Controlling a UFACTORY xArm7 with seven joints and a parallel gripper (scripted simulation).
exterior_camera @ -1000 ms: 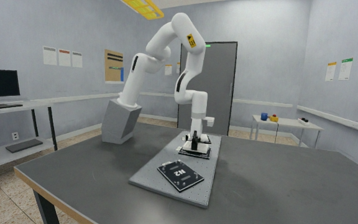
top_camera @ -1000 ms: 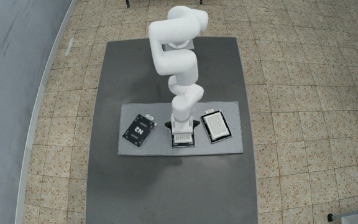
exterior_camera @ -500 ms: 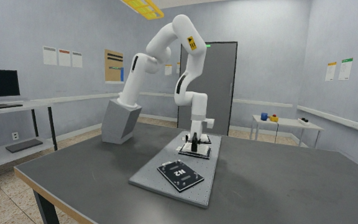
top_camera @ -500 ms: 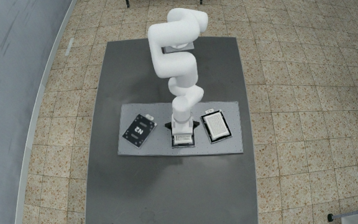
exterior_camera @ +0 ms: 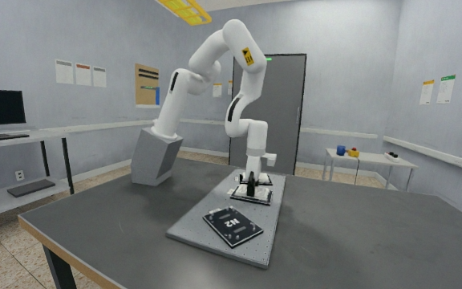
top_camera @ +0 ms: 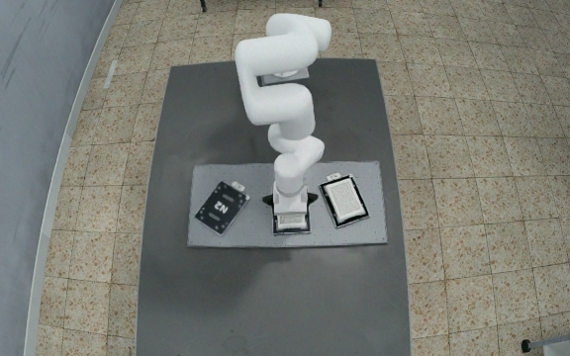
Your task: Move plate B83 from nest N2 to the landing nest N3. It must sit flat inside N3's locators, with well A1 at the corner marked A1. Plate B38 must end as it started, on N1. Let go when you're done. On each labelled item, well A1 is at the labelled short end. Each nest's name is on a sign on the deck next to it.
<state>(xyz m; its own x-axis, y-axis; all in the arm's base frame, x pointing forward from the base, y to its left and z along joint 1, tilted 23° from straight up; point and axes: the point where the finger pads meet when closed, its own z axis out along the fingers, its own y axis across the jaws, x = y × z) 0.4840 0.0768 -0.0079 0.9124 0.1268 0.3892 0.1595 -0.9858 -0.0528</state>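
The empty black nest N2 (top_camera: 222,207) lies at the left of the grey deck plate (top_camera: 245,232); it also shows nearest in the exterior view (exterior_camera: 233,225). My gripper (top_camera: 291,217) points straight down over the middle nest and is shut on the white plate B83 (top_camera: 292,222), gripping its long sides. In the exterior view the gripper (exterior_camera: 251,189) holds the plate (exterior_camera: 252,194) low in the middle nest's black frame. I cannot tell whether it rests fully flat. Plate B38 (top_camera: 345,200) sits on the right nest.
The arm's base (exterior_camera: 154,156) stands at the back of the dark table. Plate B38's nest (exterior_camera: 264,179) lies just behind the gripper, mostly hidden. A small side table (exterior_camera: 369,158) with small items stands far off at the right.
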